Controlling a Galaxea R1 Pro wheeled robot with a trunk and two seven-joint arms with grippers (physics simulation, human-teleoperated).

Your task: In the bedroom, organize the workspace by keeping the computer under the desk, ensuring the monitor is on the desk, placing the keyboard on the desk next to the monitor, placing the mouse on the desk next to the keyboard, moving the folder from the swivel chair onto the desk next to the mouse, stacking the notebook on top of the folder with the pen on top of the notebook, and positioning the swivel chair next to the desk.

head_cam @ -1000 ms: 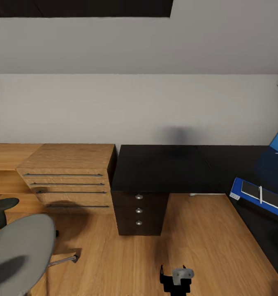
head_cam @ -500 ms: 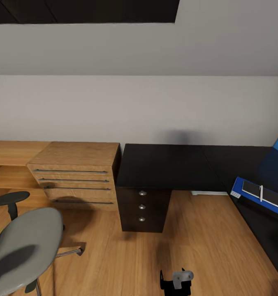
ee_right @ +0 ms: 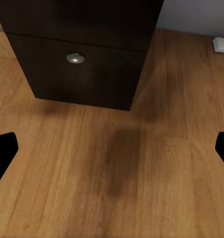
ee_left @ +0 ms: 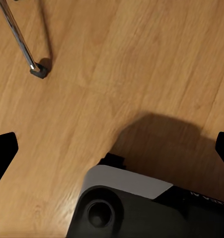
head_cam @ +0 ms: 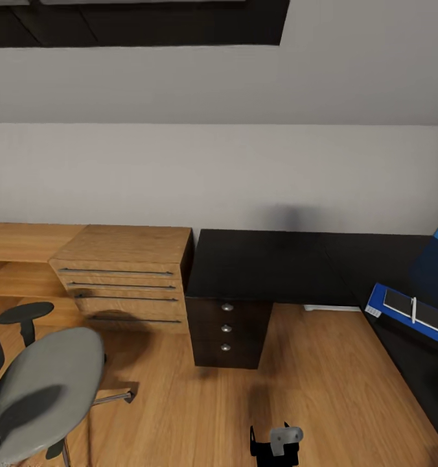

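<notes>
You are facing the corner of the black L-shaped counter [head_cam: 264, 266], which fills the centre and runs down the right edge of the head view, its drawer unit [head_cam: 229, 327] with three silver knobs just below centre. At the right edge the blue folder [head_cam: 407, 314] already lies on the counter, with the dark notebook [head_cam: 414, 310] on top of it and the white pen [head_cam: 413, 309] across the notebook, so that stack looks finished. A bright blue shape at the far right edge is cut off and cannot be identified.

The grey swivel chair [head_cam: 41, 395] sits at the lower left, well apart from the counter, in front of the light wooden chest [head_cam: 125, 279]. Judged from this, the chair is the step left for you, and it stands where it does because nothing has pushed it over yet.

In the left wrist view the left claw [ee_left: 112, 148] is spread wide, fingertips at both frame edges over bare wooden floor [ee_left: 116, 74], with one metal chair leg and its caster [ee_left: 38, 70] near the upper left corner. The right claw [ee_right: 112, 148] is likewise spread and holds nothing, aimed at the floor before the drawer unit. Both are empty, as suits driving rather than carrying.
</notes>
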